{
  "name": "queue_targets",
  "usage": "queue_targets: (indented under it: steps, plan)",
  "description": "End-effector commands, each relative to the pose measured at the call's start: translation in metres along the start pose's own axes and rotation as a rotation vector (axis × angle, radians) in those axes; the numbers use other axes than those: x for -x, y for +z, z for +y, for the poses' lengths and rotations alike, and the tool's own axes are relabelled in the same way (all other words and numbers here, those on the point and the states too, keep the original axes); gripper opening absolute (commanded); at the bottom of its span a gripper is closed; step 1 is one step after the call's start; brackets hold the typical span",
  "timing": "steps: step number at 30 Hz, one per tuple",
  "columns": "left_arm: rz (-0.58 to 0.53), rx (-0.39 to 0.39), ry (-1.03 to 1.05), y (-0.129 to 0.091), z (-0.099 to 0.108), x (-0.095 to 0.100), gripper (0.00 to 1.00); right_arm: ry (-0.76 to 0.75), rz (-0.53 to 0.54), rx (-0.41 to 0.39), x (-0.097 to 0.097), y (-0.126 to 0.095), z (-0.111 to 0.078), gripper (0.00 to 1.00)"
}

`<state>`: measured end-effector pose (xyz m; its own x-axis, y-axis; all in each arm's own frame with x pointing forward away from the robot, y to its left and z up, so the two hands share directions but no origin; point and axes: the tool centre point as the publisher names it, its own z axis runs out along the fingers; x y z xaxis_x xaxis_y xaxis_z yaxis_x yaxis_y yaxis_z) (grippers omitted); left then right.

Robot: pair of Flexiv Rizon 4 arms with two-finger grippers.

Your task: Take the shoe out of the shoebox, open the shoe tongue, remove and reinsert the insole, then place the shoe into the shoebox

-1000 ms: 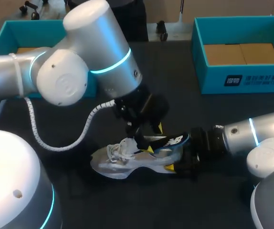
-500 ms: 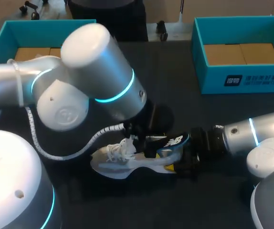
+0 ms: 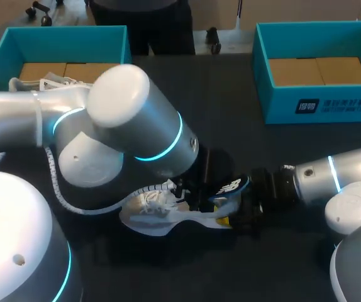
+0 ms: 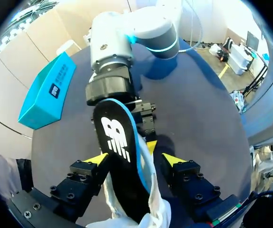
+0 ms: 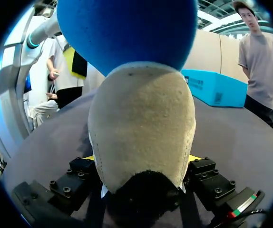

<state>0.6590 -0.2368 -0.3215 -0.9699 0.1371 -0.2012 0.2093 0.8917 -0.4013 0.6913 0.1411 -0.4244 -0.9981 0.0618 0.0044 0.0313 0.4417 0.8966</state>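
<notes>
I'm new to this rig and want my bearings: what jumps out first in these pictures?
The black insole with its white logo strikes first: it sticks out of the pale shoe in the middle of the table, between the open fingers of the left end effector. The right end effector clamps the shoe's heel. A teal left shoebox and right shoebox sit at the far corners.
</notes>
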Motion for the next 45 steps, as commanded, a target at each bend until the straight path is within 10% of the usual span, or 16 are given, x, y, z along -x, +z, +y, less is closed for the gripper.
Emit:
queue_targets:
  steps: [1,27,30,31,45]
  plan:
    - [-0.014,-0.001,0.000,0.012,-0.001,0.001,0.69,0.000,-0.002,-0.003,0.001,0.003,-0.002,0.00]
    - [-0.024,0.003,-0.039,0.027,0.009,0.011,0.33,0.000,-0.002,-0.003,0.001,0.003,-0.002,0.00]
    - [-0.022,-0.005,-0.036,0.025,0.009,0.010,0.18,0.000,-0.002,-0.003,0.001,0.003,-0.002,0.00]
    - [-0.021,-0.007,-0.036,0.024,0.009,0.009,0.00,0.000,-0.002,-0.003,0.001,0.003,-0.002,0.00]
    - [0.054,-0.108,0.011,0.004,0.003,0.001,0.00,0.000,-0.002,-0.003,0.001,0.003,-0.002,0.00]
